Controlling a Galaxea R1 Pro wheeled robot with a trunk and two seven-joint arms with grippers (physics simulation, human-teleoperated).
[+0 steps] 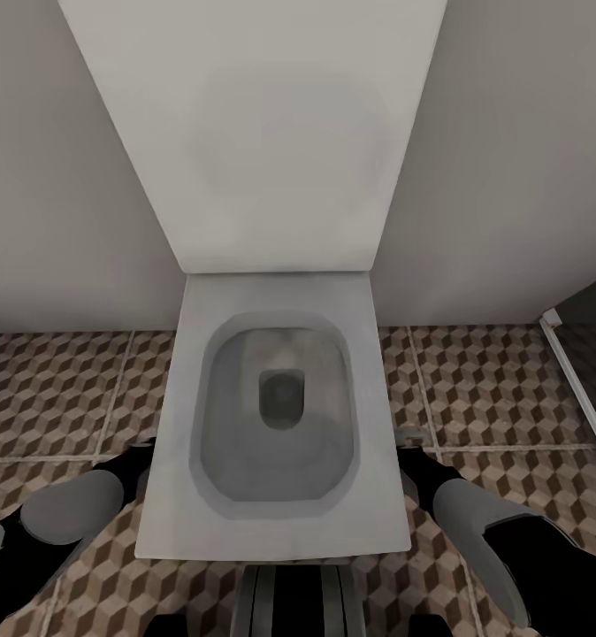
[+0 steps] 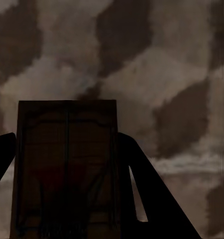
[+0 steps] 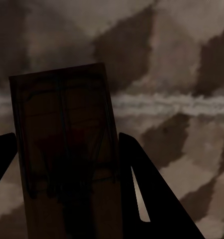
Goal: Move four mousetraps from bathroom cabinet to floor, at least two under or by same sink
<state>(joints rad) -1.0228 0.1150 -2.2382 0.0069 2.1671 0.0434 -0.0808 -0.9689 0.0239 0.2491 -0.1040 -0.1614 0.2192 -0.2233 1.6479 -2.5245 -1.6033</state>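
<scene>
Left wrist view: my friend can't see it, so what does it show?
A dark brown mousetrap, flat and rectangular, sits between the two black fingers of the left end effector. Behind it, close up and blurry, is the bathroom floor with its brown and beige cube pattern.

Two robot arms enter the head view from the lower corners. The left arm (image 1: 55, 522) has a smooth, rounded grey shell over a black segment at the frame's lower left edge. The right arm (image 1: 497, 531) matches it: a grey rounded shell, black casing toward the lower right corner, and a small grey knob at its upper end. At bottom centre, the trunk (image 1: 298, 602) shows dark ribbed vertical bands. In each wrist view, black tapering fingers (image 2: 152, 194) (image 3: 152, 194) rise from the lower edge.
</scene>
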